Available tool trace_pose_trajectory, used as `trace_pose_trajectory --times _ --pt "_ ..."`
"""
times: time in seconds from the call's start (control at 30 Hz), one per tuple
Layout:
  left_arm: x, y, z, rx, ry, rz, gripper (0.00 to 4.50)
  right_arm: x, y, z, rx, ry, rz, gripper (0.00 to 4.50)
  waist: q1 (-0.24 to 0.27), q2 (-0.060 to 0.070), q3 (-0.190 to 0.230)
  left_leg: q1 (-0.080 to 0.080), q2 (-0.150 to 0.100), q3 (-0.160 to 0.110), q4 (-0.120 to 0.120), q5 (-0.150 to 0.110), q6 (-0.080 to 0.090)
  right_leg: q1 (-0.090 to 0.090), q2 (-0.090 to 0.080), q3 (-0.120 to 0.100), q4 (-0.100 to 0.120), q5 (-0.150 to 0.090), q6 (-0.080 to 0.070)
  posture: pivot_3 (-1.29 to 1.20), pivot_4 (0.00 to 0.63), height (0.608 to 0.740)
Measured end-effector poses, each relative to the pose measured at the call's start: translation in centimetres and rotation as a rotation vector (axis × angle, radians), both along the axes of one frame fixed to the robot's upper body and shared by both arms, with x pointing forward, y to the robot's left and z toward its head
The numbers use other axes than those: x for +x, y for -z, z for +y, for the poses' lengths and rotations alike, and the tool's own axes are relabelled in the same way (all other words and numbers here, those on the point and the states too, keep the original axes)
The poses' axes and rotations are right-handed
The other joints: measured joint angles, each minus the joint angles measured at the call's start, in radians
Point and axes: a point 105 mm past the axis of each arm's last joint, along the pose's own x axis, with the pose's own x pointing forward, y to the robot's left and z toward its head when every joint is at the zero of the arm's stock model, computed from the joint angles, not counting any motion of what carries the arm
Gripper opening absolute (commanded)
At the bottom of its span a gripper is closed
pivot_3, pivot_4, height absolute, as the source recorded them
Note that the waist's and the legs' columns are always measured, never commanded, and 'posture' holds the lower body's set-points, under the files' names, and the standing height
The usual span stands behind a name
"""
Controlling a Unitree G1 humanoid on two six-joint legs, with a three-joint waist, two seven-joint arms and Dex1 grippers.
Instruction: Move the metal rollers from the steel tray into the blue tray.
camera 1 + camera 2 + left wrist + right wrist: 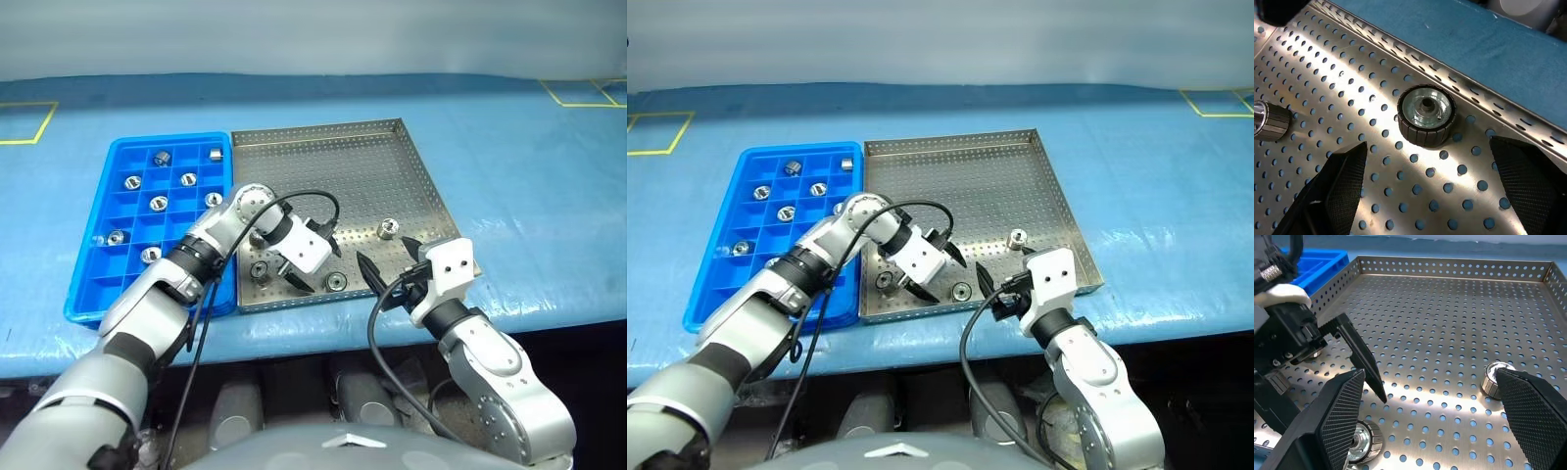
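Left gripper: we see the left gripper (pixel 315 262) with its fingers spread wide and holding nothing, poised over the near part of the steel tray (pixel 323 147), tips angled down.
Roller under it: in the left wrist view one roller (pixel 1426 114) stands on end between the two black fingers (pixel 1339 188), apart from both, its hole facing up and its axis upright; it sits just beside the tray's near rim.
Second roller nearby: another (pixel 1268 121) stands on end on the perforated floor, its axis upright.
Left arm: it reaches in over the corner of the blue tray (pixel 93 284), wrist bent so the gripper points down and toward the right.
Right gripper: the right gripper (pixel 390 266) is also wide open and empty, at the tray's near right corner, pointing roughly level across the tray.
Roller ahead of it: one roller (pixel 1494 379) stands upright close to its right finger (pixel 1540 418); we cannot tell whether they touch.
Right arm: it comes up from below the table edge, with the forearm raised.
Blue tray: it touches the steel tray's left side, and several metal rollers (pixel 159 203) sit singly in its compartments.
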Motion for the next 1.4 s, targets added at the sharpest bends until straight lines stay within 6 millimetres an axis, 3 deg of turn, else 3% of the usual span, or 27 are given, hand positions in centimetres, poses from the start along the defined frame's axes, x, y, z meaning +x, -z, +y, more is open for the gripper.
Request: trace_pose_trajectory --times 0.23,0.5,0.6,0.8,1.23,1.4 --pt "0.7 0.1 -1.4 -0.007 0.006 -0.016 4.37 -0.4 0.3 -0.3 0.0 0.026 0.016 4.5 -0.034 0.0 0.0 0.0 -0.003 0.001 0.0 0.0 0.002 0.0 0.001 0.008 0.0 0.0 0.003 -0.22 0.15 0.74" --pt "0.9 0.2 -1.4 -0.001 0.009 -0.004 4.37 -0.3 0.4 -0.6 -0.008 0.05 0.014 4.5 -0.068 0.0 0.0 0.0 -0.006 0.002 0.0 0.001 0.005 0.001 0.001 0.014 0.0 0.001 0.007 -0.23 0.15 0.74" --pt "0.6 0.3 -1.3 0.023 0.028 0.021 3.8 -0.3 0.3 -0.7 -0.014 0.065 0.011 4.5 -0.079 0.0 0.0 0.0 -0.007 0.002 0.0 0.001 0.005 0.001 0.001 0.014 0.0 0.001 0.007 -0.23 0.15 0.74" --pt "0.0 0.8 -1.7 0.052 0.055 0.071 1.9 -0.2 0.4 -1.0 -0.03 0.083 0.008 4.5 -0.091 0.0 0.0 -0.001 -0.007 0.002 0.0 0.001 0.005 0.001 0.001 0.014 0.0 0.001 0.008 -0.24 0.15 0.74" --pt "0.6 0.5 -2.2 0.002 -0.031 0.104 1.89 -0.3 0.6 -1.2 -0.038 0.108 0.012 4.5 -0.107 0.0 0.0 -0.001 -0.007 0.002 0.0 0.001 0.005 0.001 0.001 0.015 0.0 0.001 0.009 -0.21 0.15 0.74" --pt "2.5 -3.0 -3.0 -0.206 -0.18 0.086 1.89 0.0 0.2 -0.7 -0.031 0.087 -0.003 4.5 -0.101 0.0 0.0 -0.001 -0.007 0.002 0.0 0.001 0.005 0.001 0.001 0.016 0.0 0.004 0.013 -0.15 0.15 0.74"
